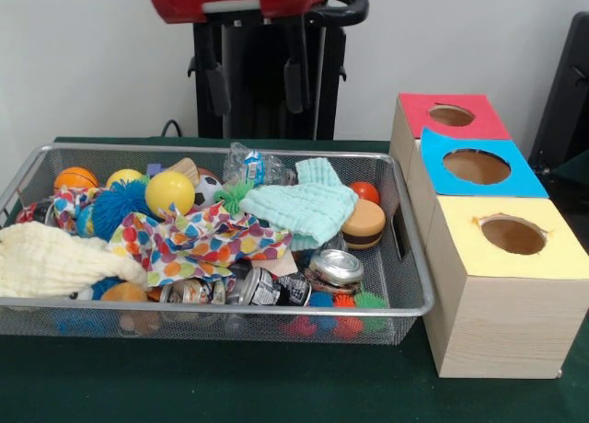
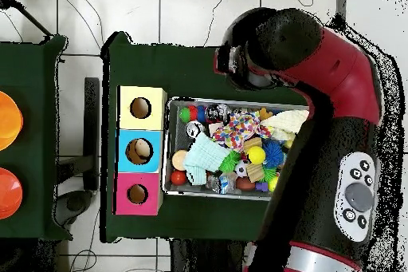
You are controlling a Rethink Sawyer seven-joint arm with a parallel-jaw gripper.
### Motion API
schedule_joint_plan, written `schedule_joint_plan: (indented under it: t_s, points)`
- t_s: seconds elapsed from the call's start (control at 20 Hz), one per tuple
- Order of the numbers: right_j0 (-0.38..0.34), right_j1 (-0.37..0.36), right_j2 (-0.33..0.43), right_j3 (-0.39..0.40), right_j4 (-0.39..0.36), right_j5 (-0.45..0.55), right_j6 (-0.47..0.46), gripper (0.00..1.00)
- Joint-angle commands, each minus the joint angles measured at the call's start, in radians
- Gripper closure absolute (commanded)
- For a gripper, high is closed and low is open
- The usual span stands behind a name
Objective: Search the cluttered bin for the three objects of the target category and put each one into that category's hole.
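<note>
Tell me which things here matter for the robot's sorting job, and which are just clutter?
For the job: the wire bin, the red-ringed hole; no plush animal shows clearly.
Just lying about: yellow ball, mint cloth, toy burger, spotted cloth, blue-ringed hole, yellow-ringed hole.

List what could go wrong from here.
1. The mint cloth, the dotted cloth and the cream cloth cover much of the bin, so plush animals may stay hidden beneath.
2. The red-ringed hole sits right beside the blue-ringed hole; a loose drop could land wrong.
</note>
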Motion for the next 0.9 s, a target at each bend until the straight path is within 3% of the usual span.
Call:
schedule_joint_plan:
  t_s: [0.05, 0.9]
  points:
    - [-0.069, 0.012, 0.160, 0.109, -0.082, -0.021, -0.202, 0.00]
    - [-0.154, 0.015, 0.263, 0.091, -0.171, 0.005, -0.212, 0.00]
